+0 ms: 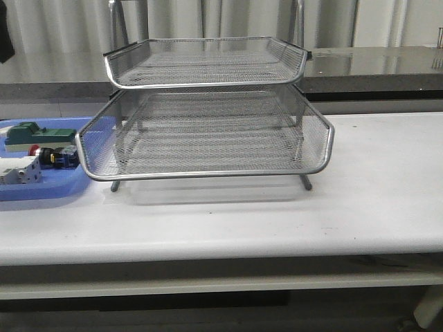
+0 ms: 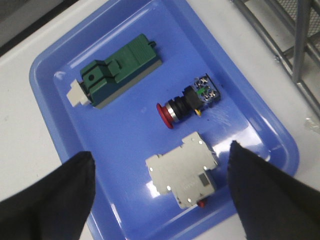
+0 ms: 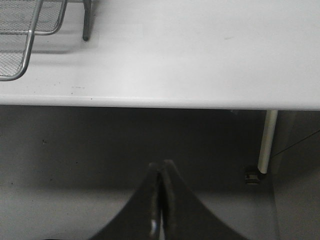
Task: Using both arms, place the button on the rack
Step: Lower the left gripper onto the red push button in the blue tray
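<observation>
The button point(image 2: 187, 101), red head with black body, lies on its side in the blue tray point(image 2: 45, 75); it also shows in the front view point(image 1: 52, 156). My left gripper point(image 2: 161, 165) is open, hovering above the tray with the white block point(image 2: 183, 170) between its fingers; the button is just beyond them. The silver wire-mesh rack point(image 1: 208, 117) stands mid-table, right of the tray, its corner seen in the right wrist view point(image 3: 27, 30). My right gripper point(image 3: 161, 167) is shut and empty, held above table height near the front edge. Only a bit of my left arm shows in the front view, at the top left.
A green block point(image 2: 117, 67) lies in the tray beyond the button, also in the front view point(image 1: 38, 135). The white block shows in the front view point(image 1: 17, 169). The white table point(image 1: 374, 187) extends right of the rack. A table leg point(image 3: 267, 140) stands under the edge.
</observation>
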You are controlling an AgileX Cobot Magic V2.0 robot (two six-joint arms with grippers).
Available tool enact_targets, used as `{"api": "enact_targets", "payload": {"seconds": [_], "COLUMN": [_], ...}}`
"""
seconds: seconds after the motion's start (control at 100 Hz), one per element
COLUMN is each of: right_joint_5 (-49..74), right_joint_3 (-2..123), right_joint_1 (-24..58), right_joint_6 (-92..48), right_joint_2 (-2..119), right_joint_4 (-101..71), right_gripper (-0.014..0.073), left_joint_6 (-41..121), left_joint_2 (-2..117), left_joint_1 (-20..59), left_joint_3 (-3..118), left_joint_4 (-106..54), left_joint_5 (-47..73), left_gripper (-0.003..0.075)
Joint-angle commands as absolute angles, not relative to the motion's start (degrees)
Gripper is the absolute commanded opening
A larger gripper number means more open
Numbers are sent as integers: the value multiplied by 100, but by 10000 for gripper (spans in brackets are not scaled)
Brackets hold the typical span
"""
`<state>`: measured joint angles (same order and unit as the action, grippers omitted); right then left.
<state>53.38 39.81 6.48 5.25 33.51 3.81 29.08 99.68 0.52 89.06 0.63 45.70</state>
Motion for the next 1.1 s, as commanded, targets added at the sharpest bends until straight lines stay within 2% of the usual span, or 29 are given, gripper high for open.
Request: {"api": "enact_targets", "payload": {"seconds": [0.0, 0.17, 0.47, 1.09], "right_joint_5": [5040, 5040, 5040, 5040], "right_joint_3": [4113, 4113, 4113, 4113], "right_joint_1": [631, 631, 631, 631], "right_joint_6": [509, 509, 509, 509], "right_joint_2": [3359, 3359, 3359, 3359], "right_joint_4": [453, 453, 453, 453], "right_gripper": [-68, -68, -68, -68], "left_joint_6": [3413, 4287, 4651, 4879], "left_joint_2": [10171, 11096, 12252, 13024], "left_joint_1": [57, 124, 322, 359], "left_joint_3": [9520, 10384, 11267, 11398], "left_joint_4": [-53, -198, -370, -345], "left_joint_5": [4418, 4872, 5229, 5224], "left_gripper": [540, 540, 540, 540]}}
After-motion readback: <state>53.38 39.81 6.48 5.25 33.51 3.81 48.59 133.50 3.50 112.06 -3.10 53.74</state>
